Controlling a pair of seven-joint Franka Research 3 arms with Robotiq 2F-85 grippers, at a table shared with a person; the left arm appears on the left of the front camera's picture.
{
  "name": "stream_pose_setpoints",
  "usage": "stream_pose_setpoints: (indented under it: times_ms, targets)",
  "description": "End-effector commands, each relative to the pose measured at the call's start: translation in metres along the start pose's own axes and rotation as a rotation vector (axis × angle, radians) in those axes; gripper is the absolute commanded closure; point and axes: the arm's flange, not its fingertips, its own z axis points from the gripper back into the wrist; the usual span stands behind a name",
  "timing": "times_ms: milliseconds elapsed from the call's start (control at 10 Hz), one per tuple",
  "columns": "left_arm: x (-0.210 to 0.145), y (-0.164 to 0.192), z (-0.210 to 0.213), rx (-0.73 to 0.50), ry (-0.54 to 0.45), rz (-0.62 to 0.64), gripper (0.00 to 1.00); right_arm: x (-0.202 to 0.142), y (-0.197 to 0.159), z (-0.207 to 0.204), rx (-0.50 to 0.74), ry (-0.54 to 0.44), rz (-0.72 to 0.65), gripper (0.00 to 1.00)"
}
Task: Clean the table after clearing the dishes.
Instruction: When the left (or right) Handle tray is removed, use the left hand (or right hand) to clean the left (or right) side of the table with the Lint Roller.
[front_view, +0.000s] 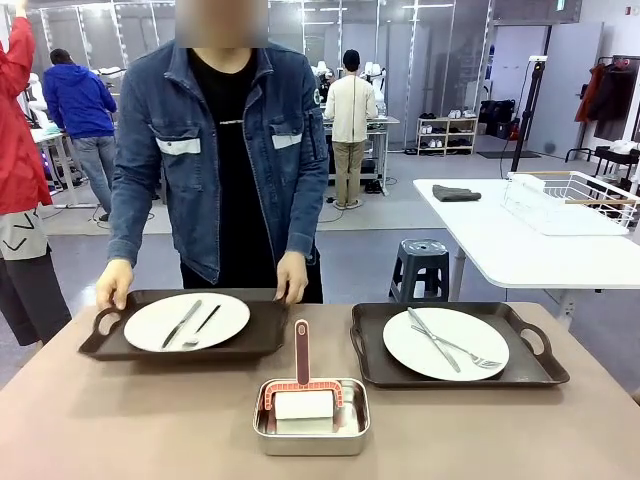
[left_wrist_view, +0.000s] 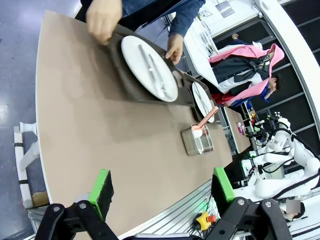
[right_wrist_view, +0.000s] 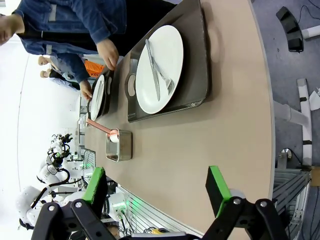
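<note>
Table with two plates, two trays

On your desk you can count two dark trays, two white plates, four pieces of cutlery split two to a plate, one steel pan and one red-handled brush.
</note>
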Motion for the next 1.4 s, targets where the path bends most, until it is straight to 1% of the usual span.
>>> stream_pose_setpoints:
  times_ms: [0, 900, 1000, 1200, 1300]
  targets:
    - [-0.002, -0.002, 0.003, -0.009, -0.003, -0.005, 0.00, -0.001, 0.001, 0.001, 0.011, -0.001, 0.000, 0.00]
    - [0.000, 0.000, 0.000, 0.000, 0.000, 0.000, 0.00, -0.001, 0.001, 0.001, 0.011, -0.001, 0.000, 0.00]
    - [0.020, -0.022, -0.012, 0.006, 0.031, -0.074, 0.00, -0.001, 0.001, 0.001, 0.011, -0.001, 0.000, 0.00]
    - [0.072, -0.094, -0.053, 0.052, 0.151, -0.275, 0.00, -0.001, 0.001, 0.001, 0.011, -0.001, 0.000, 0.00]
    - [0.091, -0.132, -0.083, 0.078, 0.234, -0.373, 0.00, -0.001, 0.001, 0.001, 0.011, -0.001, 0.000, 0.00]
